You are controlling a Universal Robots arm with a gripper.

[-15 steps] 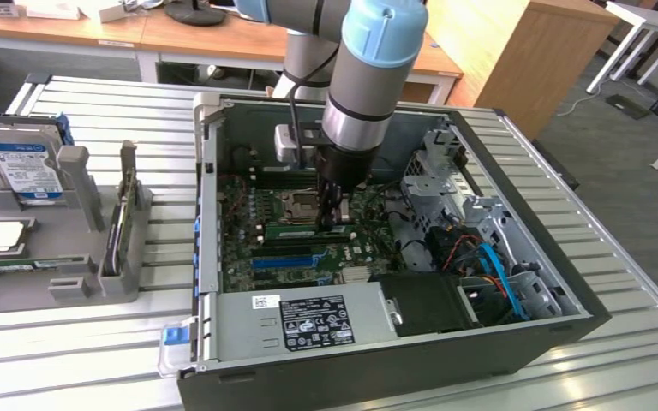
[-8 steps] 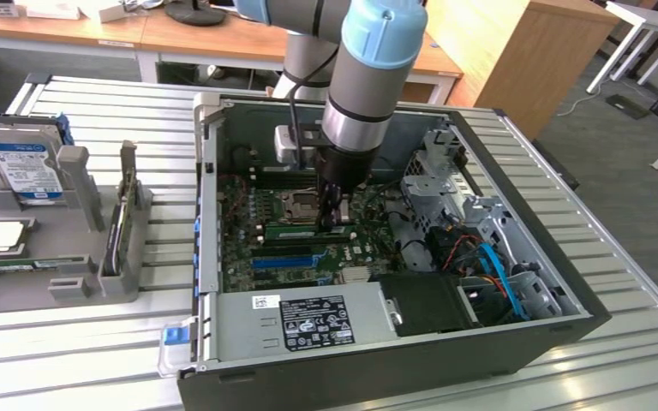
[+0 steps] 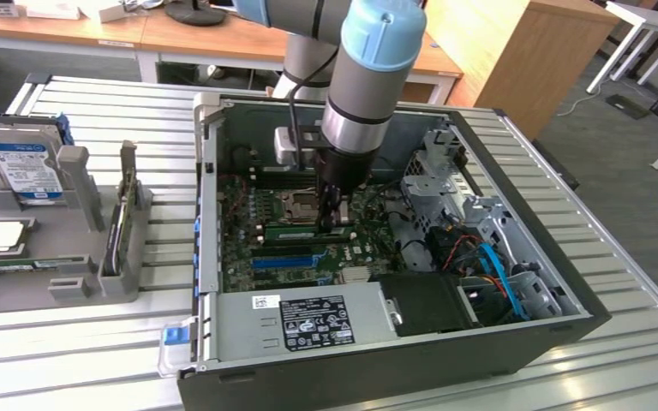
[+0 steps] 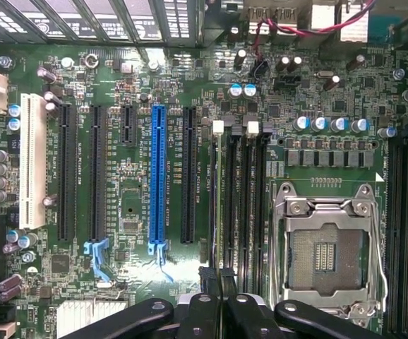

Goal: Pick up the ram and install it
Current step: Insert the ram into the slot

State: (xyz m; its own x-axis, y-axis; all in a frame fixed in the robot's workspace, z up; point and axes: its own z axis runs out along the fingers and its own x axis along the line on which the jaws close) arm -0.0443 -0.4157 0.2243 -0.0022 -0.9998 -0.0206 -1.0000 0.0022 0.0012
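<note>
1. The ram [image 4: 218,212] is inside the case [image 3: 209,171], standing on edge in the bank of memory slots next to the CPU socket [image 4: 327,251]. It's between that socket and the blue expansion slot [image 4: 157,176]. Looks to me like it's lined up with the slot of the bank furthest from the socket, but I can't tell if it's fully seated.
2. Its long axis runs along the slots, parallel to the socket's near side. From the wrist view you only get the thin top edge.
3. The pincer [image 4: 219,300] is right on top of it, with the fingers squeezed nearly together and the ram's edge pinched between the tips. So I'd call it clamped on the ram, which stretches away from the fingertips straight down the slot line.
4. In the exterior view the arm comes straight down beside the socket, and a green strip [image 3: 295,233] pokes out from the pincer [image 3: 331,224].
5. Further from the socket, outside the case, a hard drive [image 3: 26,167] sits in a grey stand on the tabletop [image 3: 78,360].
</note>
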